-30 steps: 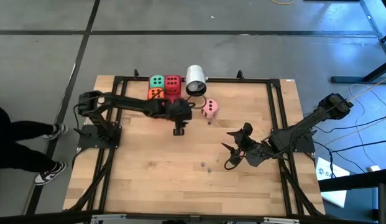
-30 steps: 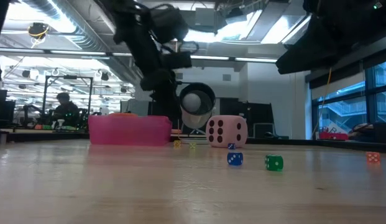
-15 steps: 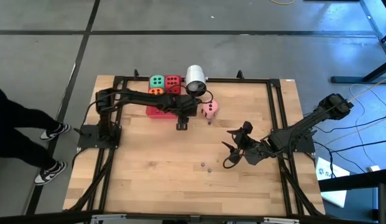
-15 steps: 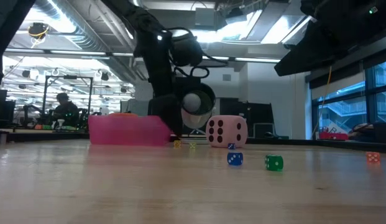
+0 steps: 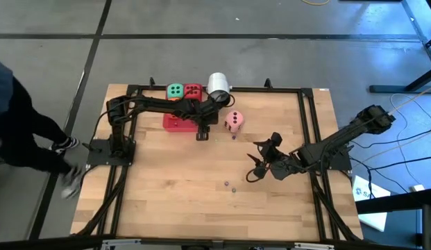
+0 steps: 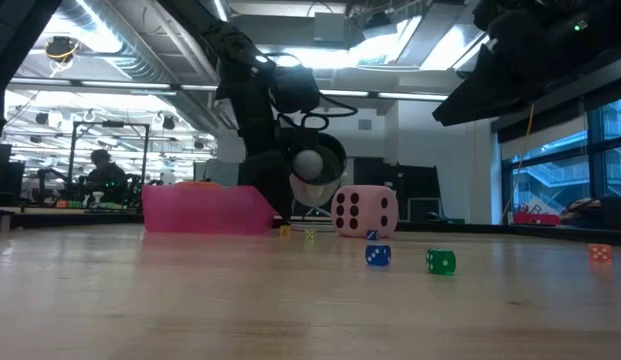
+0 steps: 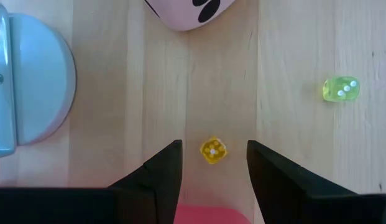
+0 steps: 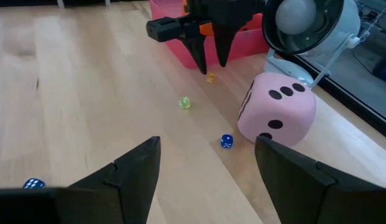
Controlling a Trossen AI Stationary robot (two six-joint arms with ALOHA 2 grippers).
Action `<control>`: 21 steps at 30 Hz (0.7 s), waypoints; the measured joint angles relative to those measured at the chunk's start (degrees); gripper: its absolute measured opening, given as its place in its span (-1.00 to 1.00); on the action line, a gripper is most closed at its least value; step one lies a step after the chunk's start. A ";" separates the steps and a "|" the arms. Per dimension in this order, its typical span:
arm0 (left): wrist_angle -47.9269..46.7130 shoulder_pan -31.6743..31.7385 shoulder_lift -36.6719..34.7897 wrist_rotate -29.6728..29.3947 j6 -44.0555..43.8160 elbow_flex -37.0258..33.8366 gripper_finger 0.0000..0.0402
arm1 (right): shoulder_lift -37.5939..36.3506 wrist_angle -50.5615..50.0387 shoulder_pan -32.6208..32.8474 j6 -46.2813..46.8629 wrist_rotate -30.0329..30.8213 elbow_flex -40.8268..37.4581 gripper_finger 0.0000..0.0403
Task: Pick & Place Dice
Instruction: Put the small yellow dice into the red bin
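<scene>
The left hand (image 5: 202, 133) has been swung toward the far side, its fingers spread and empty above a tiny yellow die (image 7: 212, 150); the pink die (image 5: 233, 121) sits on the desk (image 5: 166, 180) just right; the right hand (image 5: 255, 165) waits released, near right

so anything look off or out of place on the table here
The pink die sits alone on the wood while the green die and red die sit in the red tray. Small dice, like the yellow one, lie scattered.
</scene>
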 joint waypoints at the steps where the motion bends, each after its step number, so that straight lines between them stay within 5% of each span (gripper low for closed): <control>1: 0.00 0.00 0.00 0.03 0.00 0.00 -0.14 | 0.00 0.00 -0.18 0.00 -0.11 0.00 0.30; 21: -2.08 -0.92 0.04 -3.67 2.36 -0.02 -0.14 | -0.01 0.15 -1.95 -0.59 -1.62 0.00 0.30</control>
